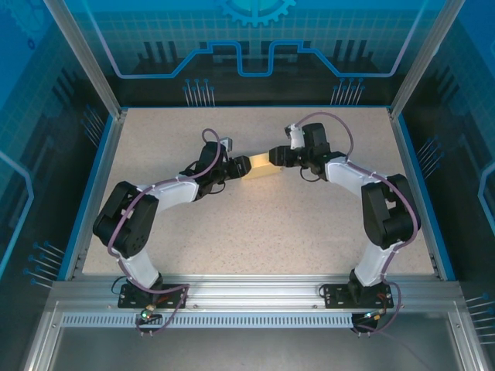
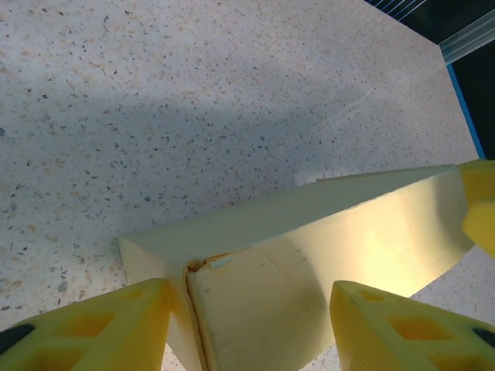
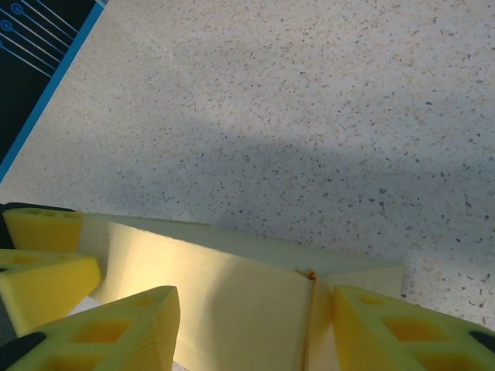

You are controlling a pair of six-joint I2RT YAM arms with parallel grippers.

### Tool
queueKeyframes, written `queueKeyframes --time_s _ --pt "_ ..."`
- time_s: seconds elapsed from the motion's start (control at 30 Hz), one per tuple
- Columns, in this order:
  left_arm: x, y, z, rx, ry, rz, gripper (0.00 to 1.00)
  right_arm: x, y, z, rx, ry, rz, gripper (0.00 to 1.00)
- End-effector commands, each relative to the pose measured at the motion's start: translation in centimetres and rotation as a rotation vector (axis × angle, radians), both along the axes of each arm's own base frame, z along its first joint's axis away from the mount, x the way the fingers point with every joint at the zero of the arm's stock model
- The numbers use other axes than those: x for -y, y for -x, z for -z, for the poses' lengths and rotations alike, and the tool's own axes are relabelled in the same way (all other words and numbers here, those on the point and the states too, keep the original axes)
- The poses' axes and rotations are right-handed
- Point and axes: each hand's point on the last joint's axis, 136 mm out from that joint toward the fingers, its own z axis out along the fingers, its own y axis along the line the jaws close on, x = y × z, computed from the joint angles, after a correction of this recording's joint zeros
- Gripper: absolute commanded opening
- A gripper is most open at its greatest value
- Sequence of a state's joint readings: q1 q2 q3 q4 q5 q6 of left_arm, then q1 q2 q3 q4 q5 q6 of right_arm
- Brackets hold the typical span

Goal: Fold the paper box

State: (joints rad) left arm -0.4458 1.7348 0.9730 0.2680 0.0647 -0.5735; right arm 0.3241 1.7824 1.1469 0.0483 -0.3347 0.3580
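The paper box (image 1: 260, 164) is a pale yellow, closed rectangular box stretched between my two grippers at mid-table. My left gripper (image 1: 240, 165) is opening around its left end. In the left wrist view the yellow fingers (image 2: 116, 325) flank the end face of the box (image 2: 348, 232), where a small gap shows at the corner seam. My right gripper (image 1: 275, 157) is shut on the other end. In the right wrist view its fingers (image 3: 402, 325) bracket the box (image 3: 193, 255) at its end corner. Whether the box rests on the table I cannot tell.
The speckled table (image 1: 255, 232) is edged by a blue border and metal posts (image 1: 85, 62). Both arms curve in from the near edge. A fingertip of the right gripper (image 2: 479, 201) shows in the left wrist view, and the left gripper's fingers (image 3: 46, 255) in the right wrist view.
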Motion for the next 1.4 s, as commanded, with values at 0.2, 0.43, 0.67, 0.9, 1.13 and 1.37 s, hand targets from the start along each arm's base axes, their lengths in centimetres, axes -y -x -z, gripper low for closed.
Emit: queueKeyframes --time_s 0.2,0.43,0.67,0.9,1.13,1.37 --pt "3.3 2.3 -2.0 0.075 0.141 0.140 0.57 -2.0 4.6 0.6 -0.024 -0.057 -0.117 0.55" --pt "3.6 4.4 -1.7 0.077 0.142 0.165 0.58 -2.1 6.7 0.6 -0.013 -0.044 -0.126 0.56" --pt "3.5 6.6 0.3 0.027 0.130 0.176 0.58 -1.5 9.0 2.4 -0.055 -0.007 -0.119 0.56" --pt "3.1 7.6 3.0 -0.019 0.111 0.172 0.59 -1.3 10.8 5.4 -0.108 0.032 -0.119 0.56" --pt "2.3 6.9 4.1 -0.023 0.058 0.129 0.60 0.2 9.5 7.4 -0.151 0.103 -0.043 0.56" --pt "0.7 6.7 3.8 0.002 -0.025 0.100 0.64 2.0 8.9 5.6 -0.101 0.179 0.012 0.58"
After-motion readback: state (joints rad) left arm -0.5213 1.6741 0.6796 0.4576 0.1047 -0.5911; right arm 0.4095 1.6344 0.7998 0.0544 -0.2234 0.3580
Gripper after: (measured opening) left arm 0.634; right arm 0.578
